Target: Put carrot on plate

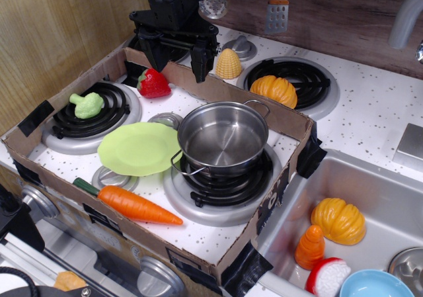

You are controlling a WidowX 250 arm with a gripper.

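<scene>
Observation.image looks down on a toy stove worktop (218,234) ringed by a low cardboard wall. At the front edge lies the carrot (135,204), flat on its side, its dark green stem end pointing left and its tip pointing right toward the front burner. It is long, tapered, glossy orange, and looks like moulded plastic. Just behind it, close but apart as far as I can tell, sits the plate (135,149), round, flat and lime green, its right edge tucked beside the steel pot (223,138).

Judging by its look, the carrot should be light and rigid, so it will not sag when lifted. Its shiny, rounded skin is likely slippery, and the taper could let it squirt out toward the thin end. A grip across the thick portion near the stem, roughly at the middle of its mass, seems safest; the narrow tip offers little to hold.

At the back, above the strawberry (153,83), hangs the tool (177,60), its two dark fingers spread apart and holding nothing, well away from the carrot.
</scene>
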